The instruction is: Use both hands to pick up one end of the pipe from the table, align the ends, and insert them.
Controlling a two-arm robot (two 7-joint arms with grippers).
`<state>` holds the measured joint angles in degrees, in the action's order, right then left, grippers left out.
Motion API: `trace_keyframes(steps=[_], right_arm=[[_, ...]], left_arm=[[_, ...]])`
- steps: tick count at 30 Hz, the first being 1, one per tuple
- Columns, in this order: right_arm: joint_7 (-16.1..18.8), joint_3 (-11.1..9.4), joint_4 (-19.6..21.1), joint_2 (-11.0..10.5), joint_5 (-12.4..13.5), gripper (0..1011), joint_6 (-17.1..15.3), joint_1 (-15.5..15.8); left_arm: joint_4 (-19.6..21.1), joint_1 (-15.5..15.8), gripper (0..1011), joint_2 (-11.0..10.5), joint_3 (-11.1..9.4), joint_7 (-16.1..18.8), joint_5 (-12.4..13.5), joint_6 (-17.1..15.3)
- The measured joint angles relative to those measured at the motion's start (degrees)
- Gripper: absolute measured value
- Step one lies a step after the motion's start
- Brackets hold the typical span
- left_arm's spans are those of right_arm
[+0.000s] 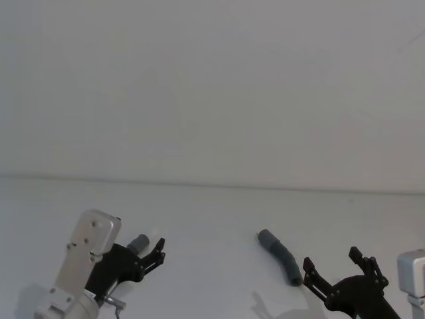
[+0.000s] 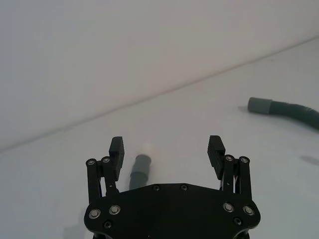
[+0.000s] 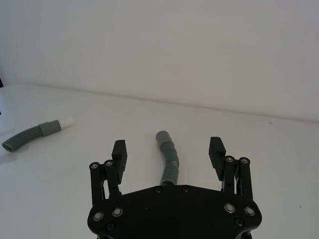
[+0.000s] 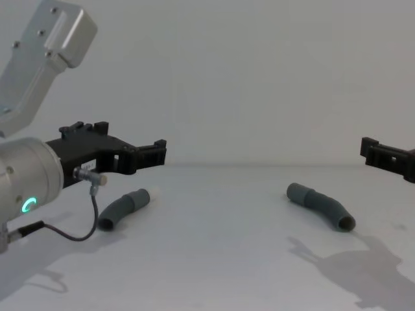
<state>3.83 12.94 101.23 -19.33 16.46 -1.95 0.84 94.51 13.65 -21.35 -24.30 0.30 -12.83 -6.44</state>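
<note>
Ribbed, seemingly plastic pipe (image 3: 171,167) lies on matt table (image 3: 271,149)

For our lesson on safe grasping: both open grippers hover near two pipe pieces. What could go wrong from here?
1. The short dark grey ribbed tube with a white tip sits off-centre, near one jaw of the black left gripper; closing could knock it aside.
2. The longer bent grey tube is curved, so the right gripper might clamp it crooked.
</note>
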Motion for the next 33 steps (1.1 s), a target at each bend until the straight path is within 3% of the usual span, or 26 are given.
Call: trace_keyframes(steps=[9,19,25,33], right_arm=[[0.0,0.0,0.0,0.0,0.0,1001,0.0,0.0],[0.0,0.0,0.0,0.0,0.0,1001,0.0,0.0],[0.0,0.0,0.0,0.0,0.0,1002,0.0,0.0],[0.0,0.0,0.0,0.0,0.0,1002,0.0,0.0]], left_arm=[[1.8,1.1,1001,0.2,2.4,0.8,-2.3,-9.4],[1.4,4.5,1002,-0.4,4.6,-0.4,-5.0,-20.7],[-1.1,7.3,1001,-0.8,4.7,-2.7,-6.0,-24.9],[-5.1,11.0,1001,-1.0,3.7,-6.0,-6.6,-28.0]])
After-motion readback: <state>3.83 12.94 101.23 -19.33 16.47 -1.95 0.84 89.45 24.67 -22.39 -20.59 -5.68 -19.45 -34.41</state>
